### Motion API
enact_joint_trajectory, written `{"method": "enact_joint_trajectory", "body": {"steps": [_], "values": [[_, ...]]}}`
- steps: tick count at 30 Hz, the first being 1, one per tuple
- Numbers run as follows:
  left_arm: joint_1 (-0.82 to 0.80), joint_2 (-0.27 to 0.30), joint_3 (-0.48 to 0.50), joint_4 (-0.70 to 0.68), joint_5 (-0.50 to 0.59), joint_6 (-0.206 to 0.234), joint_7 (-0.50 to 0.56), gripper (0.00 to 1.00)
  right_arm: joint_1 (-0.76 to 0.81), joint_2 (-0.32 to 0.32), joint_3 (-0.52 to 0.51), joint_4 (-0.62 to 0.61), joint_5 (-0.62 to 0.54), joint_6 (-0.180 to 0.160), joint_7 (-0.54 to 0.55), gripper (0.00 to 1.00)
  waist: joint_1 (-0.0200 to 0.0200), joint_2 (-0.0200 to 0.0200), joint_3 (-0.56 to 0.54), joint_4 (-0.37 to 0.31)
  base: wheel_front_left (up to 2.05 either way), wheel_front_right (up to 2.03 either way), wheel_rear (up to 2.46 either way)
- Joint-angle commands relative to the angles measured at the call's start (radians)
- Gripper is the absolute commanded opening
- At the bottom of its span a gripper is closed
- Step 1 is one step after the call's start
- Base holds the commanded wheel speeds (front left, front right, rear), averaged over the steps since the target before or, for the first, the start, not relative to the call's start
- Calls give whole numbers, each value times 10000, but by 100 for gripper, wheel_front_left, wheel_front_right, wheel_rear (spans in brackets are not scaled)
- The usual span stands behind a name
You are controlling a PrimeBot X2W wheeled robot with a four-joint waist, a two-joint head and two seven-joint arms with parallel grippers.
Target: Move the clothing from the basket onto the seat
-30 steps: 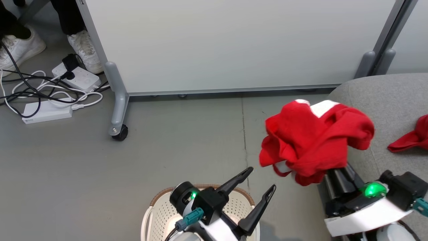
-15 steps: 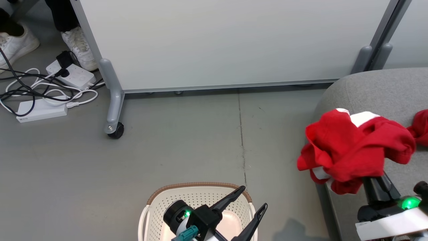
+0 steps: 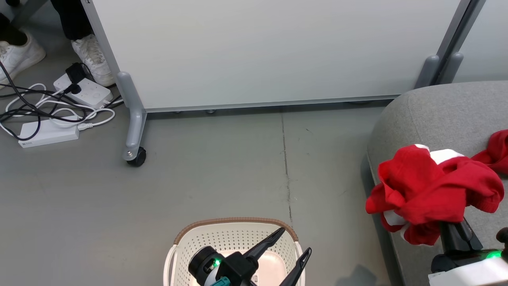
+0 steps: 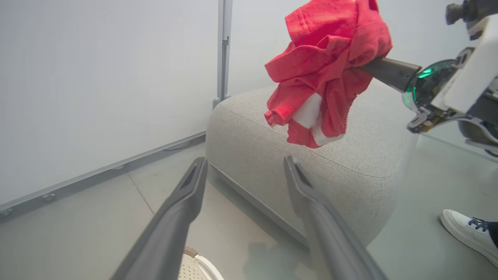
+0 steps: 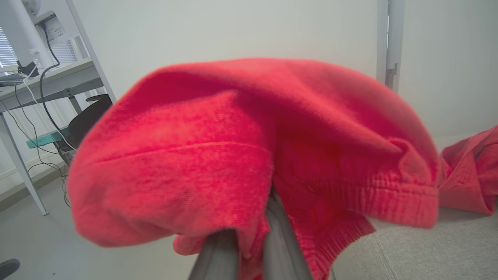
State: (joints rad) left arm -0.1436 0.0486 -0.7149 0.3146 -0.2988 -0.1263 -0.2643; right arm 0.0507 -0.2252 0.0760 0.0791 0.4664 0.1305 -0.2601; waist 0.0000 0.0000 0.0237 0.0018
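Within the last second the held garment (image 3: 432, 186) has been carried from above the floor (image 3: 218, 167) to above the seat's (image 3: 432, 115) left edge, pinched in the closed right end effector (image 5: 249, 237). Release is judged to remain. A second garment (image 3: 496, 151) lies further along the seat. The left end effector (image 3: 295, 240) is held wide over the basket (image 3: 234, 220). A white partition panel (image 3: 270, 51) and cables (image 3: 47, 115) are seen behind.

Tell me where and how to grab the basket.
Best bet: grip the basket at the far stretch of its brown rim band, coming straight down from above, one finger inside and one outside. It stands upright with its top open, so that thin rim is bare. The open left pincer hangs over it.
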Motion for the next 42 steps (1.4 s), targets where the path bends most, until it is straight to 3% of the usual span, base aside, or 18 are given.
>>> {"method": "enact_joint_trajectory", "body": {"steps": [1,12,22,42], "values": [[137,40,70,-35,10,-42,-9,100,-21,-32,-36,8,38,6,-36,0,0,0,-9,5,0,0,0],[123,39,105,-63,-43,-59,-8,100,-145,-108,45,-36,66,6,-37,0,0,0,23,23,0,0,0],[45,39,59,38,-47,-41,-8,100,-211,-147,75,-28,72,6,-37,0,0,0,98,-368,0,0,0],[-468,39,53,13,-106,-42,-8,100,-570,-12,-118,38,263,6,-37,0,0,0,718,-2775,0,0,0]]}}
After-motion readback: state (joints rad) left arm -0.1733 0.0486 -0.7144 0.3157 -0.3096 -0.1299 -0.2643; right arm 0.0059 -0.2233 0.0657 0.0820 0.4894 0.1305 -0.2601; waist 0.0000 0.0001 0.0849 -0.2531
